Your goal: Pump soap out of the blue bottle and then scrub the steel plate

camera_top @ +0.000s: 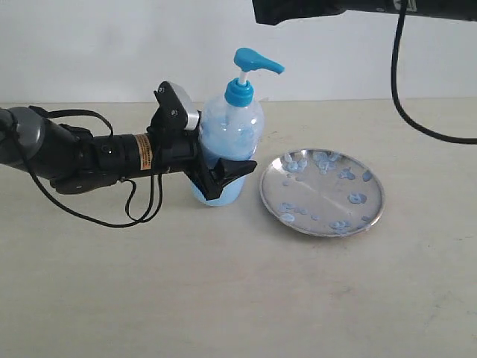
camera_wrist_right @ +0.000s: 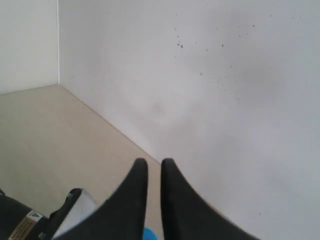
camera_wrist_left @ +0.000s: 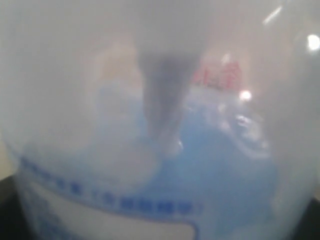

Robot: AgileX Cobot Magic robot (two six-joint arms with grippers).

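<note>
The blue bottle [camera_top: 231, 138] stands upright on the table left of the steel plate [camera_top: 322, 186]. Pale blue soap [camera_top: 223, 134] shows through its wall, and its blue pump head [camera_top: 257, 61] points right, raised on the white stem. My left gripper [camera_top: 227, 170] is shut on the bottle's lower body from the left. The bottle wall [camera_wrist_left: 160, 150] fills the left wrist view, blurred. Light-blue blobs [camera_top: 356, 198] dot the plate. My right gripper [camera_wrist_right: 154, 162] hangs high above the pump head [camera_wrist_right: 150, 234], shut and holding nothing.
The right arm [camera_top: 358, 9] crosses the top edge of the exterior view, and its black cable [camera_top: 417, 123] loops down behind the plate. A white wall [camera_wrist_right: 225, 90] backs the beige table [camera_top: 223, 298]. Loose cables [camera_top: 134, 209] droop under the left arm.
</note>
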